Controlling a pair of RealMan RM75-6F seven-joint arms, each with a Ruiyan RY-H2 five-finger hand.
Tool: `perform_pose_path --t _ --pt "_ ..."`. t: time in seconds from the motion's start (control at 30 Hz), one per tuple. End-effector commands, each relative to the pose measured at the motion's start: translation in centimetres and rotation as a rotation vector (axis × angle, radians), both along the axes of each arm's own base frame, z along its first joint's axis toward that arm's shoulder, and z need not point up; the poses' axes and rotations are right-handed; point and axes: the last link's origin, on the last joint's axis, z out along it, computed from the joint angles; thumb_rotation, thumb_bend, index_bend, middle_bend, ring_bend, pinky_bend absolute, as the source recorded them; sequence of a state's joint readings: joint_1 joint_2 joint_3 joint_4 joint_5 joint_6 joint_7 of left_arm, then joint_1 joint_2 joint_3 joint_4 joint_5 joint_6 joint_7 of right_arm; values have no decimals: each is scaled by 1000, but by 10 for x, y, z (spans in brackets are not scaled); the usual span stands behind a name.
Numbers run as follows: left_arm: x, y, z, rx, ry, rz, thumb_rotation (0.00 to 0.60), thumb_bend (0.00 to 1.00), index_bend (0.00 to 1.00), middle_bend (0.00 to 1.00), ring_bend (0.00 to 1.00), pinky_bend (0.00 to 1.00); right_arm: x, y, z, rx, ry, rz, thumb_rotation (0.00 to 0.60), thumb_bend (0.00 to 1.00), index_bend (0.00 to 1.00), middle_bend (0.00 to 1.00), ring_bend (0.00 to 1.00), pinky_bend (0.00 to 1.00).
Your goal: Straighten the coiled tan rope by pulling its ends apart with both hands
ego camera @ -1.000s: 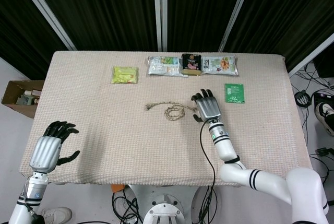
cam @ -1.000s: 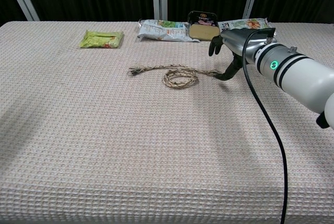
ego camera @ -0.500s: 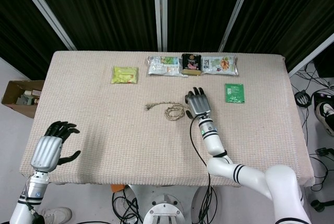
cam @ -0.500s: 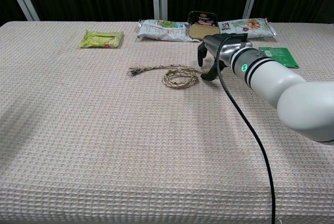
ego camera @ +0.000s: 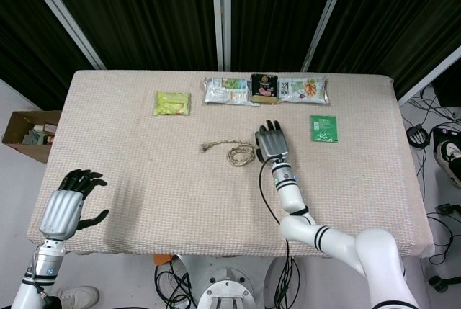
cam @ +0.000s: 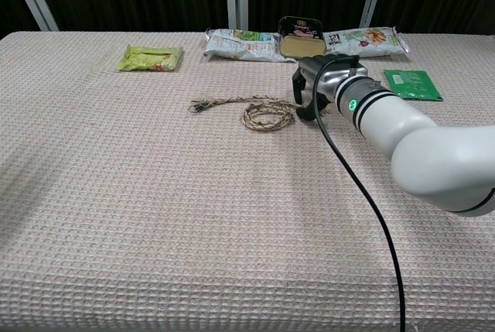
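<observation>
Cloth (ego camera: 144, 172) covers the table; right hand (ego camera: 271, 143) fingers spread by rope (ego camera: 240, 154).

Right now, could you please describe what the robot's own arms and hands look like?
Both hands, left hand and right hand, have silver-grey metallic backs and black fingers. The right arm is glossy white with black rings, a small green light near the wrist, and a black cable trailing along it.

Tan rope (ego camera: 235, 152) (cam: 259, 111) mid-table, flat; small coil at right, frayed tail trailing left
</observation>
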State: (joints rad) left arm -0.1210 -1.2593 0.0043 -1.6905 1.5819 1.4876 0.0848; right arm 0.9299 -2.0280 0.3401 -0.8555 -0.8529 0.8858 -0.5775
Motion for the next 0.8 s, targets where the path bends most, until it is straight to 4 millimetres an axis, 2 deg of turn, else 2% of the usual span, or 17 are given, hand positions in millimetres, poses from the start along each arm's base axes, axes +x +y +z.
perform_pose_path --t 0.03,0.2,0.33,0.5,0.67,0.8 --pt "0 0 0 -1 0 0 600 176 357 256 169 151 -1 0 1 -3 -5 -5 600 351 528 303 83 151" --pt "0 0 -1 -2 1 1 600 176 357 256 169 151 -4 0 3 -10 -16 -9 600 367 564 319 84 150" --pt "0 0 -1 -3 0 -1 600 176 357 256 169 151 -5 0 3 -20 -15 -3 600 413 627 356 93 150" --pt "1 3 -1 -11 6 -9 600 176 357 256 169 151 -4 -1 5 -35 -8 6 600 473 659 378 107 151" --pt "9 18 -2 -39 23 -49 600 176 357 256 169 151 -7 0 16 -56 10 34 600 503 663 380 108 151" --pt "28 43 -7 -67 8 -119 600 176 357 255 169 151 -15 2 37 -92 50 65 600 520 663 380 108 150"
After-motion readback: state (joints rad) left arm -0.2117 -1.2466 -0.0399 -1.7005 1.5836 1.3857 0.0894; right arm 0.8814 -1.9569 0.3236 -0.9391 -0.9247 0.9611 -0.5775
